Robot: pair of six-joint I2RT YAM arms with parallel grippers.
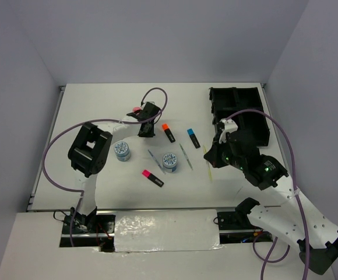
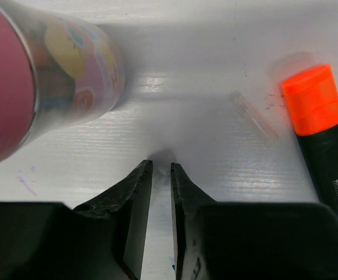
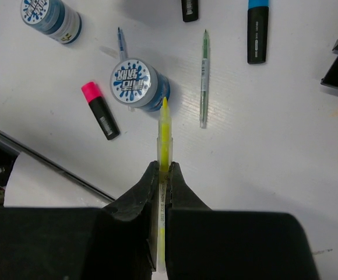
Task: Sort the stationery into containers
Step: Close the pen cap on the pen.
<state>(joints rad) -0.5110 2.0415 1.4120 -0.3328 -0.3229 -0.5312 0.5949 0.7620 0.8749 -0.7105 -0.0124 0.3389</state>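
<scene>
Yellow pen (image 3: 165,125), clamped in right gripper (image 3: 163,165)

High rear overview, two close wrist-views

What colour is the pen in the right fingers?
Yellow pen; the right wrist view shows it best.

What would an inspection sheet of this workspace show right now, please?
Surface: white table, no spills seen.
Job's things: tray far right; orange highlighter, blue highlighter, pink highlighter, two tubs, blue pen, green pen loose mid-table; pink bottle beside left gripper.
Clutter: small clear piece near orange highlighter.
Grippers: left gripper jaws nearly together, grip unclear; right gripper shut on yellow pen.
Cables: purple cables loop out on both sides.
Surroundings: plain walls, nothing else seen.
</scene>
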